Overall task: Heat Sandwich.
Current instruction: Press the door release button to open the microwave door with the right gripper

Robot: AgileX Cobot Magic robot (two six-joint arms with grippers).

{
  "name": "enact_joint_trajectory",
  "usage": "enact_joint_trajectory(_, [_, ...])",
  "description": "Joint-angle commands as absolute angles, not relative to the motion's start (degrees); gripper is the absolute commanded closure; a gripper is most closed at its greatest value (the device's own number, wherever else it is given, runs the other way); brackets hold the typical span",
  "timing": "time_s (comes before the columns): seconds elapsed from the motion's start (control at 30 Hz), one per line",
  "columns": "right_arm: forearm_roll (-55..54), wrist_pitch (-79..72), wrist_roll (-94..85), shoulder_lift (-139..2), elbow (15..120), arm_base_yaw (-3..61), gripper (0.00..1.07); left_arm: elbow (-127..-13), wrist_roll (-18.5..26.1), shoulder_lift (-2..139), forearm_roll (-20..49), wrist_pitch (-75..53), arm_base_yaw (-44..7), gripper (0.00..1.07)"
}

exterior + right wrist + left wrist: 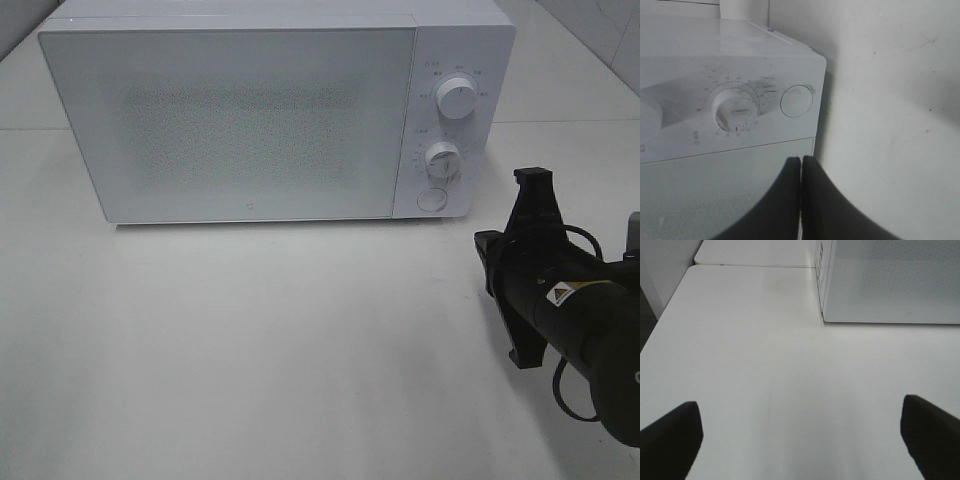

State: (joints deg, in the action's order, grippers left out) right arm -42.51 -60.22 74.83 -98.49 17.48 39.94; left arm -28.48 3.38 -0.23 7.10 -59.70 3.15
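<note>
Sandwich is in no view, so I cannot tell whether it is inside the microwave [465, 35], whose door [230, 120] is shut. Right jaws, pressed together and empty, point at the round button [796, 101] just ahead. Left jaws stand wide over bare desk [765, 390]. Heating looks not yet done.

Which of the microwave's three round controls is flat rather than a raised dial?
The lowest one, the round button: flush, unmarked, under the upper dial and lower dial.

Interior behind microwave door [235, 120] hidden — dial [457, 100] markings too small; right arm [585, 320] cut by edge.
</note>
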Motion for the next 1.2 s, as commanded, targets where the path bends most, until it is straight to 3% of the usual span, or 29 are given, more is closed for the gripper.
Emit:
enact_joint_trajectory(0.03, [-42.1,-59.5,75.1,-98.5,17.6,40.0,1.07,-28.3,3.4,-1.9,7.6,-59.2,3.2,0.03])
enact_joint_trajectory(0.43, [-32.0,-57.1,77.9,-104.9,24.1,35.2,1.07,-28.3,3.4,-1.9,7.6,-59.2,3.2,0.03])
enact_joint_trajectory(0.7, [-31.5,-55.9,78.2,-109.7,29.3,34.5,1.07,-28.3,3.4,-1.9,7.6,-59.2,3.2,0.03])
enact_joint_trajectory(1.2, [-26.0,-49.8,78.2,-115.0,39.5,26.6,1.07,-28.3,3.5,-1.9,7.6,-59.2,3.2,0.03])
